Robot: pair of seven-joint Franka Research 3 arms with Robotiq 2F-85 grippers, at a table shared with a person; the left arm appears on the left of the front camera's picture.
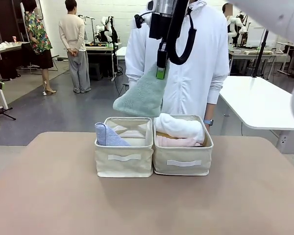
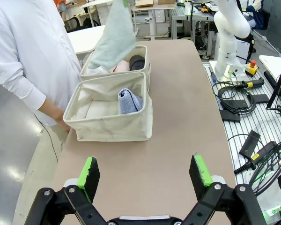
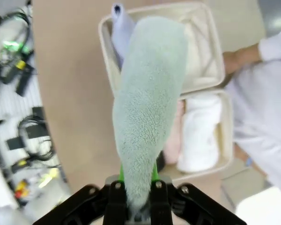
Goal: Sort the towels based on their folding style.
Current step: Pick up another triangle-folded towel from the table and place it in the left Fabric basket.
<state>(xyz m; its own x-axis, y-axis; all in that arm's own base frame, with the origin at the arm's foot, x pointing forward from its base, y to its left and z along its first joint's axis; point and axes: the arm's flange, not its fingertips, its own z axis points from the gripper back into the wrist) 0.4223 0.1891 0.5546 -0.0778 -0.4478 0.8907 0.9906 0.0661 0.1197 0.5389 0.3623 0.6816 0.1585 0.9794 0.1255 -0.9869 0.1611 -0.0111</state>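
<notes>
Now, w/ right hand pinching sage-green terry cone towel by its tip, lower to 6 o'clock into beige fabric bin holding lavender-blue terry cone towel; left hand wide, empty.

Right tool pinching sage-green cone towel, hanging above left bin

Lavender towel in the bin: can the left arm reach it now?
Probably yes: the left gripper is open, bare table leads to the open-topped bin, though the green towel in the right gripper hangs overhead.
</notes>
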